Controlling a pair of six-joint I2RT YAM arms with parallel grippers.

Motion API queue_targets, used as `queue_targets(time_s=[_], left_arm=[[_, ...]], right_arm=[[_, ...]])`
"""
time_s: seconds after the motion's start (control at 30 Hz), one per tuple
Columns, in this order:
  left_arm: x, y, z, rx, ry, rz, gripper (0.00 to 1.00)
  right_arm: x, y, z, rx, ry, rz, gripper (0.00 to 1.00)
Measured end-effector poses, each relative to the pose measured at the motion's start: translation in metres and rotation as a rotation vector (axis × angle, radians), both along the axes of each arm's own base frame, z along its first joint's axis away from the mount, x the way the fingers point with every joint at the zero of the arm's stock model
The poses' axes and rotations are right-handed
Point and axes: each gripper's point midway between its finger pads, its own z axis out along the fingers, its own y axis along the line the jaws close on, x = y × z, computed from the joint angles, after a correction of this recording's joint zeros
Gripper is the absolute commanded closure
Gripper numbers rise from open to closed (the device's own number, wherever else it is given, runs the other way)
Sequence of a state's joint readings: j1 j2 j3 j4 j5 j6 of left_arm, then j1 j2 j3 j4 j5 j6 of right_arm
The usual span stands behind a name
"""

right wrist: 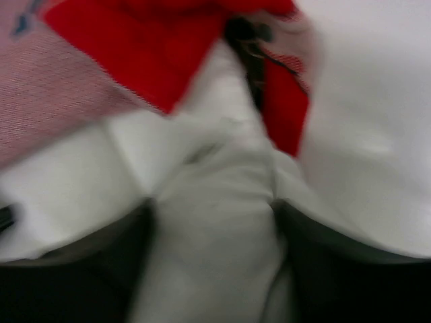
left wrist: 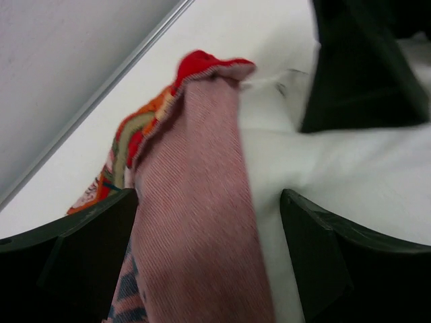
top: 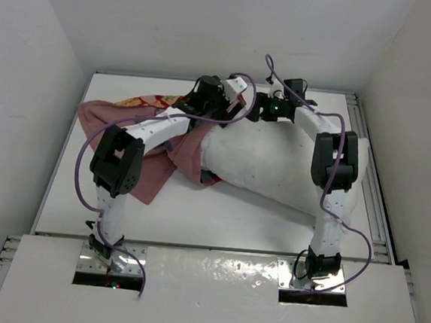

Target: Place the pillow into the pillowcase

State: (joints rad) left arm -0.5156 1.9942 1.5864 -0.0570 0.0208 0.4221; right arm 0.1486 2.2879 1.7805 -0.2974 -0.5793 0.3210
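The white pillow [top: 275, 167] lies across the middle and right of the table. The pillowcase [top: 129, 116], dull pink side up, is bunched at the left, and its edge overlaps the pillow's left end. Both grippers meet at the pillow's far left corner. My left gripper [left wrist: 209, 202] is open; a pink strip of pillowcase [left wrist: 195, 168] runs between its fingers and bare pillow [left wrist: 350, 168] shows beside the right finger. My right gripper [right wrist: 212, 208] is open and pressed onto the pillow [right wrist: 209, 256], which bulges between the fingers. Red pillowcase [right wrist: 135, 47] lies just beyond it.
The white table [top: 218, 222] has a raised metal rail [top: 374, 198] along its right side, and white walls close in at the back and both sides. Purple cables [top: 87, 165] loop off both arms. The right arm's dark gripper [left wrist: 363, 74] shows in the left wrist view.
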Motion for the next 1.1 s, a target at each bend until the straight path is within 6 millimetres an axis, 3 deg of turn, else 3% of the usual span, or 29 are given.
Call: queue_targets(time_s=[0.13,0.33,0.43,0.53,0.63,0.67,0.7,0.83,0.93,1.0,1.1], left_arm=[[0.007,-0.002,0.004,0.003,0.016,0.019,0.17],[0.006,-0.003,0.018,0.030,0.039,-0.004,0.23],[-0.004,0.002,0.003,0.084,0.093,-0.027,0.24],[-0.016,0.002,-0.013,0.107,0.160,-0.065,0.28],[-0.024,-0.002,-0.018,0.100,0.195,-0.105,0.62],[-0.026,-0.004,-0.019,0.096,0.204,-0.115,0.86],[-0.029,-0.005,-0.020,0.091,0.218,-0.128,1.00],[-0.034,-0.013,-0.020,0.084,0.255,-0.181,1.00],[-0.028,-0.019,-0.005,0.056,0.253,-0.191,1.00],[-0.017,-0.026,0.018,0.020,0.219,-0.194,1.00],[-0.006,-0.039,0.071,-0.049,0.129,-0.221,1.00]], right_arm=[[-0.029,0.013,0.017,0.027,-0.030,0.111,1.00],[-0.072,0.020,0.033,0.065,-0.038,0.162,1.00],[-0.091,0.019,0.034,0.077,-0.034,0.157,1.00],[-0.098,0.019,0.038,0.085,-0.039,0.147,1.00],[-0.096,0.020,0.040,0.087,-0.050,0.143,1.00],[-0.096,0.021,0.040,0.086,-0.052,0.143,1.00],[-0.096,0.021,0.040,0.085,-0.054,0.142,1.00],[-0.096,0.021,0.040,0.052,-0.073,0.146,1.00],[-0.101,0.024,0.048,-0.020,-0.132,0.180,1.00],[-0.106,0.030,0.060,-0.083,-0.199,0.220,1.00],[-0.114,0.045,0.090,-0.158,-0.335,0.277,1.00]])
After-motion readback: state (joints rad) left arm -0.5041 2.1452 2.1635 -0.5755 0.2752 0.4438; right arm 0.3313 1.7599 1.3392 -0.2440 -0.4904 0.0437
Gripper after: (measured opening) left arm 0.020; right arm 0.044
